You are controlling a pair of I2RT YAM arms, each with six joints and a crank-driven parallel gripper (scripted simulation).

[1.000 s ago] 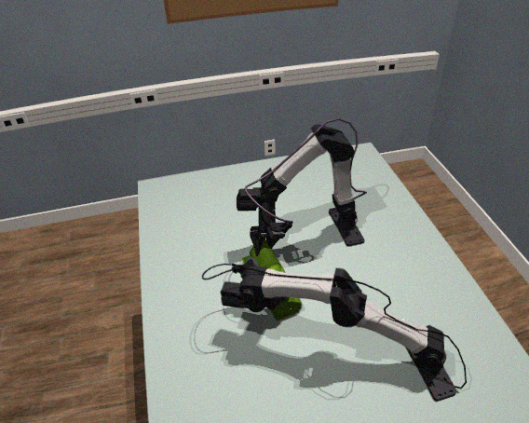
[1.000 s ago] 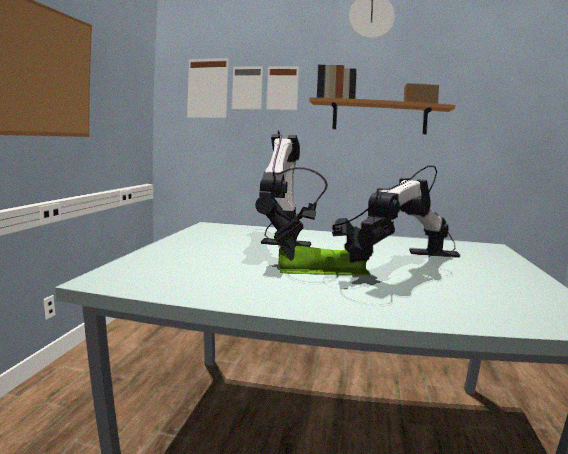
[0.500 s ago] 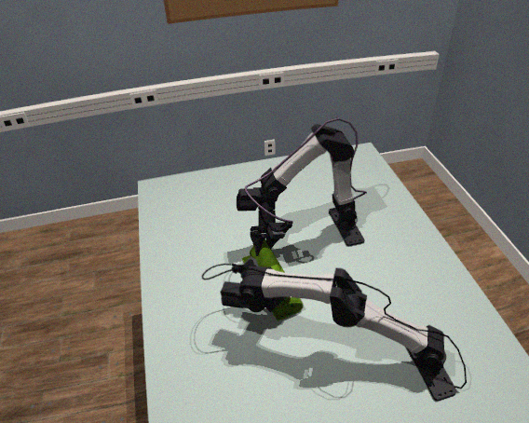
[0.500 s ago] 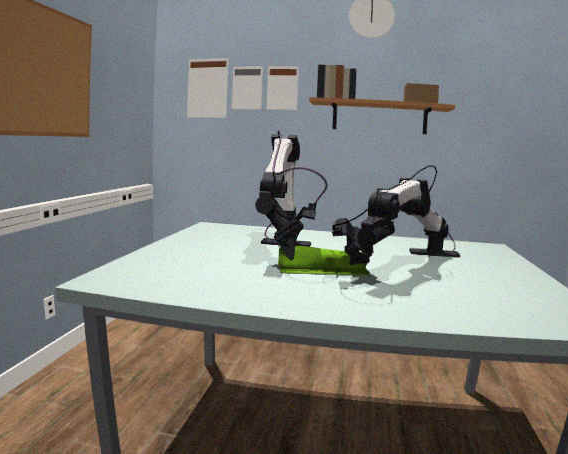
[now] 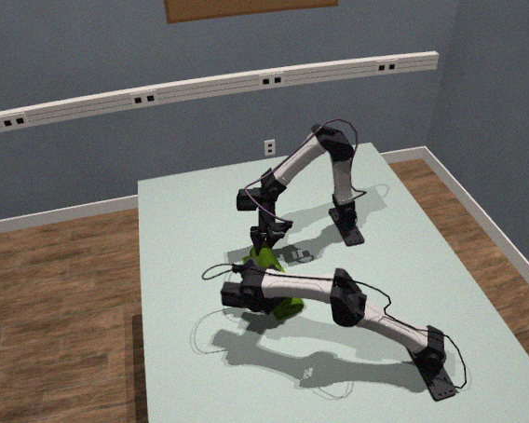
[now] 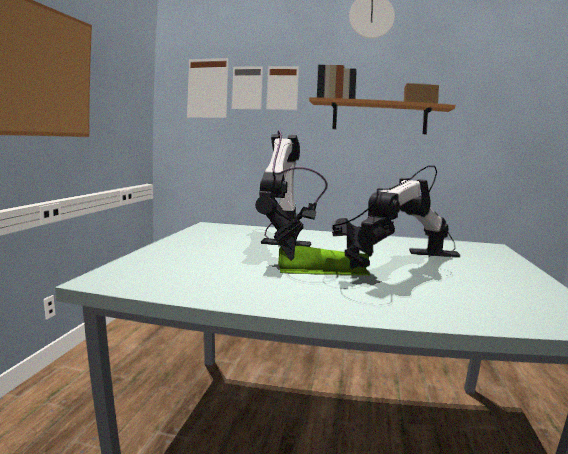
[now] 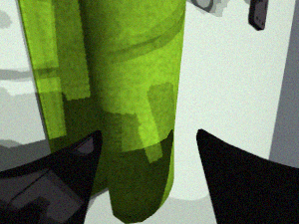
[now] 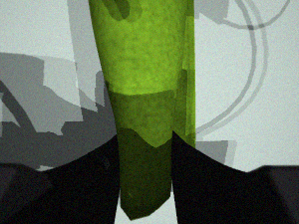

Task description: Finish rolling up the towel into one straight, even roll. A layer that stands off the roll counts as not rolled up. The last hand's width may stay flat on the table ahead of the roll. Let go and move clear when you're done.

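Note:
The green towel roll (image 5: 290,309) (image 6: 317,259) (image 7: 145,74) (image 8: 145,64) lies on the table between the two arms. A narrow flat strip (image 6: 322,272) (image 7: 42,59) (image 8: 189,111) shows along its side away from the bases. Both ends look narrower than the middle. My left gripper (image 6: 360,262) (image 7: 149,132) is open around one end, with a gap to one finger; its fingers are hidden in the top view. My right gripper (image 5: 263,248) (image 6: 289,255) (image 8: 147,131) is shut on the other end, its fingers against both sides. Layers inside the roll are hidden.
The pale table (image 5: 183,224) (image 6: 182,285) carries both arm bases (image 5: 351,233) (image 5: 437,384) on the side behind the roll. The left arm passes over the roll in the top view. The table's front edge (image 6: 282,320) lies beyond the flat strip.

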